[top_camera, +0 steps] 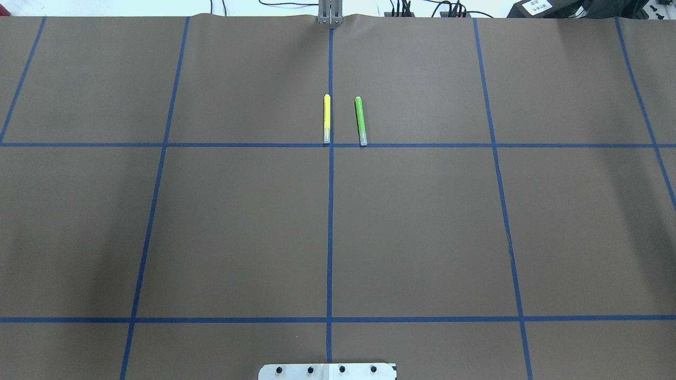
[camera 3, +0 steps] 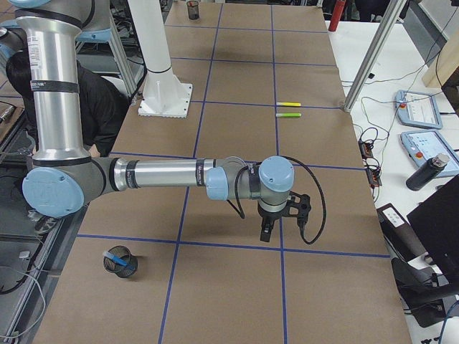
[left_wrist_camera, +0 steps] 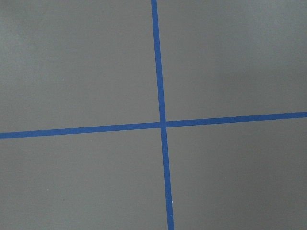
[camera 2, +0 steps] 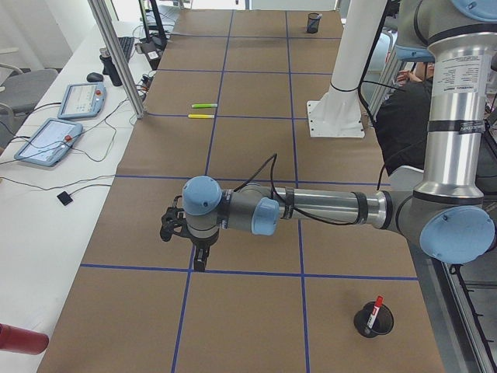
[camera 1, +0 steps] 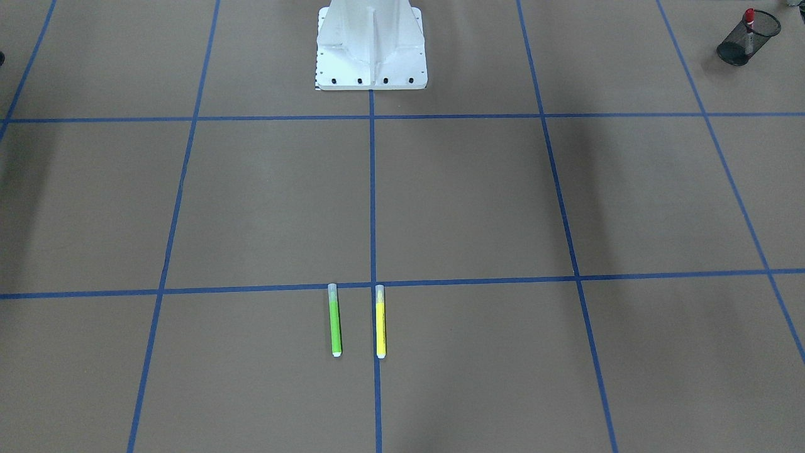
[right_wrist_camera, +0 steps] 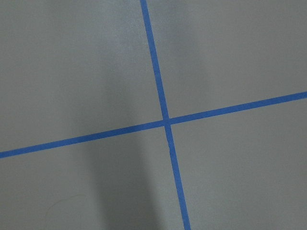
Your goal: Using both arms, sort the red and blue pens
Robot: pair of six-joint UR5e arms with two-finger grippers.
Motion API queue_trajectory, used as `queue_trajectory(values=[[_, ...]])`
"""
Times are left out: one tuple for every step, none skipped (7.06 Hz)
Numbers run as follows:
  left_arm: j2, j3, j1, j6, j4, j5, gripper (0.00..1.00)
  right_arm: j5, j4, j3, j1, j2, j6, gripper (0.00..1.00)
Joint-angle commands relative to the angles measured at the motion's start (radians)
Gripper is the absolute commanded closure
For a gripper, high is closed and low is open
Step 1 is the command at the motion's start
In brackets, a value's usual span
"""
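Observation:
The red-capped white marker [camera 1: 748, 17] stands in a black mesh cup [camera 1: 752, 39] on the robot's left side; the left side view has the same marker [camera 2: 377, 305] and cup [camera 2: 373, 322]. The blue pen [camera 3: 115, 256] rests in a second mesh cup [camera 3: 120, 262] on the robot's right side. My left gripper [camera 2: 200, 264] points down over a tape crossing far from its cup, and I cannot tell its state. My right gripper [camera 3: 266, 235] hangs likewise over a tape line, state unclear. Both wrist views show only brown table and blue tape.
A green pen [top_camera: 360, 120] and a yellow pen [top_camera: 327, 119] lie side by side at the table's far middle. The white robot base [camera 1: 371, 47] stands at the near edge. Tablets [camera 2: 48, 141] and cables sit on the side bench. A person [camera 3: 93, 107] sits behind the robot.

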Motion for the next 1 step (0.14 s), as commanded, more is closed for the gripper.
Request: queue_trajectory(values=[[0.000, 0.001, 0.000, 0.001, 0.000, 0.000, 0.00, -0.001, 0.000, 0.000, 0.000, 0.001, -0.003, 0.00]])
